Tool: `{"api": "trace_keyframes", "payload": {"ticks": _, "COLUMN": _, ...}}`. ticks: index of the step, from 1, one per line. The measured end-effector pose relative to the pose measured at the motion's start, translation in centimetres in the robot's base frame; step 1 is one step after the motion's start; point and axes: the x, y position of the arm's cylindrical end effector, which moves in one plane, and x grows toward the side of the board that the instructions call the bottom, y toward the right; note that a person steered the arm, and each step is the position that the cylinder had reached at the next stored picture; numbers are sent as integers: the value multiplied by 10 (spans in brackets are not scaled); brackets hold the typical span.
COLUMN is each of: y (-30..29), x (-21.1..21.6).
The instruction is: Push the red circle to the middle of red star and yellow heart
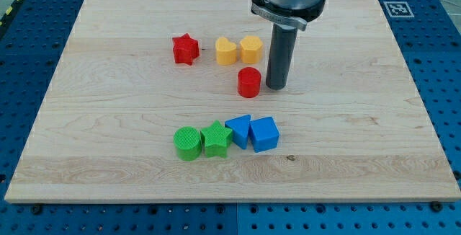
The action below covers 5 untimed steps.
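Note:
The red circle [249, 82] stands near the board's middle. My tip [276, 86] is just to its right, very close to it or touching it. The red star [185, 49] lies up and to the left of the circle. The yellow heart [226, 50] lies right of the star, directly above and slightly left of the red circle. A yellow hexagon [251, 49] stands just right of the heart. The dark rod rises from the tip to the arm's grey head at the view's top.
A row of blocks lies lower down: a green circle [188, 143], a green star [216, 138], a blue triangle [239, 130] and a blue cube [263, 134]. The wooden board [374, 120] sits on a blue perforated table.

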Motion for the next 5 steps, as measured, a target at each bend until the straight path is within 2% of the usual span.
{"api": "trace_keyframes", "payload": {"ticks": 5, "y": -9, "x": 15}}
